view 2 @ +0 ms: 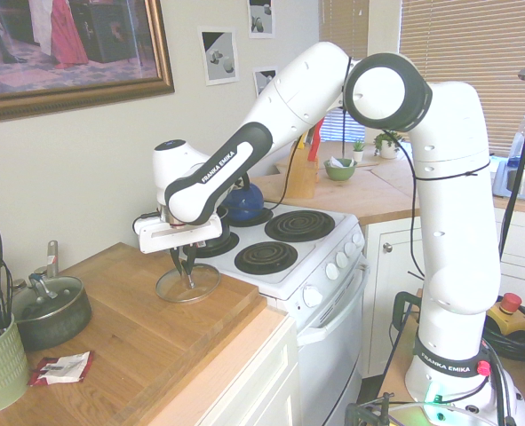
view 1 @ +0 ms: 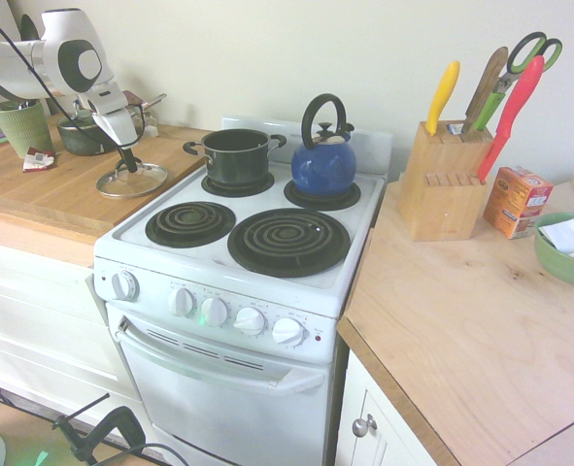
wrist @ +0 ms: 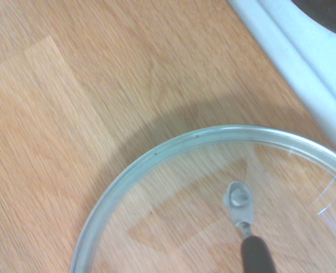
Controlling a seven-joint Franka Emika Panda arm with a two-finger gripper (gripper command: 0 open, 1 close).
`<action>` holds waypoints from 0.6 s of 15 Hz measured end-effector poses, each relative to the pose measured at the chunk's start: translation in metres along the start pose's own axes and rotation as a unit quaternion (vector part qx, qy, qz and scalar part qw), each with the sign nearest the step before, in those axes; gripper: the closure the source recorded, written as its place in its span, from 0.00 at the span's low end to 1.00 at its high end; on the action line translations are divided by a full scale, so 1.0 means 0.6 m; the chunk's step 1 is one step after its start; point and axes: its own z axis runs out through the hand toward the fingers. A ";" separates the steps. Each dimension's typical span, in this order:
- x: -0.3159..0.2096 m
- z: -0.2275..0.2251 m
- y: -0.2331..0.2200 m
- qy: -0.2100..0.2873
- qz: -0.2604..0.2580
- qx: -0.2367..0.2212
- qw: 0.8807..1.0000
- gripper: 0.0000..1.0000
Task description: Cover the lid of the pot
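The clear glass lid [view 1: 131, 181] with its silver rim lies flat on the wooden counter [view 1: 44, 189], left of the stove. My gripper [view 1: 128, 161] stands straight above its centre, fingers drawn together on the small black knob. From the other side the lid [view 2: 187, 284] shows under the gripper [view 2: 188, 261], whose fingers are pinched at the knob. The wrist view shows the lid [wrist: 173, 216] at the lower right, with its rim arcing over the wood. The dark pot [view 1: 236, 155] with two loop handles sits uncovered on the stove's back left burner, to the right of the lid.
A blue kettle [view 1: 323, 165] stands on the back right burner beside the pot. A dark saucepan [view 2: 51, 311] and a green utensil cup [view 1: 20, 126] sit further along the counter. A knife block [view 1: 444, 180] is right of the stove.
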 end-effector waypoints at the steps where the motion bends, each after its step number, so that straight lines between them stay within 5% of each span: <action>1: 0.000 0.000 -0.001 0.000 0.000 0.002 1.000 1.00; 9: 0.021 -0.025 -0.009 0.003 0.012 0.017 1.000 1.00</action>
